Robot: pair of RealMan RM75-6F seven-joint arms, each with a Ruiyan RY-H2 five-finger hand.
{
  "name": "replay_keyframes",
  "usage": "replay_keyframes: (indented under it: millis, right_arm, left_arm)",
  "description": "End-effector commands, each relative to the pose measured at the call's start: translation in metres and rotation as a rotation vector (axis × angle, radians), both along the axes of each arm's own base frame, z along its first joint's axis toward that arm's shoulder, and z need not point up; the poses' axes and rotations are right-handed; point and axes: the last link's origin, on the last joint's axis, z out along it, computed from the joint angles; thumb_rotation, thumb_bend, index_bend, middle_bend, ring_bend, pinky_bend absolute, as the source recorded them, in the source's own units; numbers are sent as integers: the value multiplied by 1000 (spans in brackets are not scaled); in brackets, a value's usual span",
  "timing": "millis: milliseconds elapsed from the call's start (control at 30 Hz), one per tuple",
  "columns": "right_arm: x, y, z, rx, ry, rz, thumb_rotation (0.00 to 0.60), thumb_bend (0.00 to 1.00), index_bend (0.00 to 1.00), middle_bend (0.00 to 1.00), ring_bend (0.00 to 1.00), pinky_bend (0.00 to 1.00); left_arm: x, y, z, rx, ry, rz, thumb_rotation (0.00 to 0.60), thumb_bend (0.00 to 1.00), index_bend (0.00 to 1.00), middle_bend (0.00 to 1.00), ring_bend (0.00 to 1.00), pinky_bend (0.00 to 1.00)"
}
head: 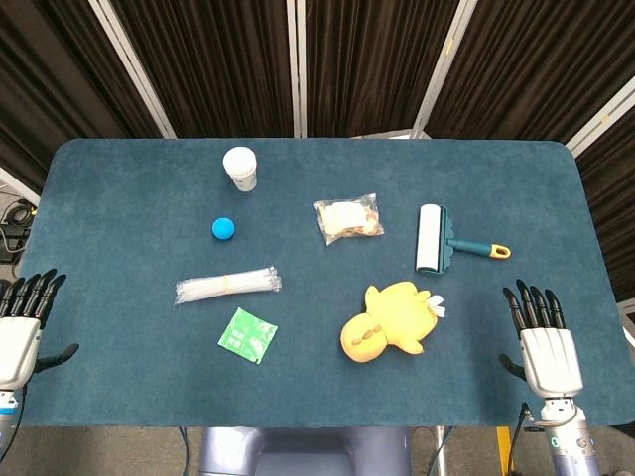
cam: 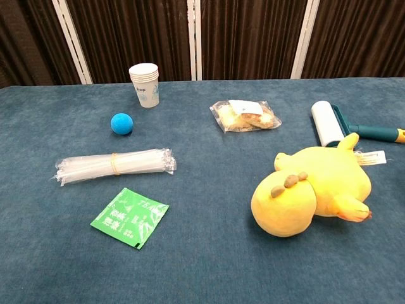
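Green sachet (cam: pixel 130 217) lies nearest the chest camera, flat on the blue surface (cam: pixel 202 272); white print on it, too small to read. Just behind it: banded bundle of clear-wrapped straws (cam: pixel 114 164). Blue ball (cam: pixel 121 123) and stack of paper cups (cam: pixel 145 84) further back; cups carry a faint blue mark, unreadable. Yellow plush toy (cam: pixel 313 193) lies on its side right of centre, white tag at its back, text illegible. Snack bag (cam: pixel 245 116) with a white label and lint roller (cam: pixel 329 123) with teal handle sit behind it.

Left hand (head: pixel 22 322) is at the near-left edge, fingers extended and spread, holding nothing; nearest item is the straw bundle, well apart. Right hand (head: pixel 544 342) is at the near-right edge, fingers straight and apart, empty; plush toy is nearest, not touching.
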Motion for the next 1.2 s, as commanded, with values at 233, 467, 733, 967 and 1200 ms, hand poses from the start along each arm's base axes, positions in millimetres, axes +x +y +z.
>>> replay_keyframes:
  millis: [233,467,733,967,1200]
  right_arm:
    - [-1,-1,1,-1,-2,-6,600,280,0,0,0,0]
    - [-1,-3,2,6,-10,-3,600,280,0,0,0,0]
    - [-3,-5,4,11,-20,-9,600,280,0,0,0,0]
    - [-3,-8,5,41,-18,26,600,280,0,0,0,0]
    - [1,-22,4,133,15,140,600,507,0,0,0,0]
  left_arm:
    - [0,0,0,2,-1,-1,600,101,0,0,0,0]
    - [0,1,1,5,-1,-5,600,101,0,0,0,0]
    - [-2,2,1,7,-1,4,600,101,0,0,0,0]
    - [-1,1,2,16,4,4,600,100,0,0,0,0]
    - [0,1,-2,7,16,6,600,100,0,0,0,0]
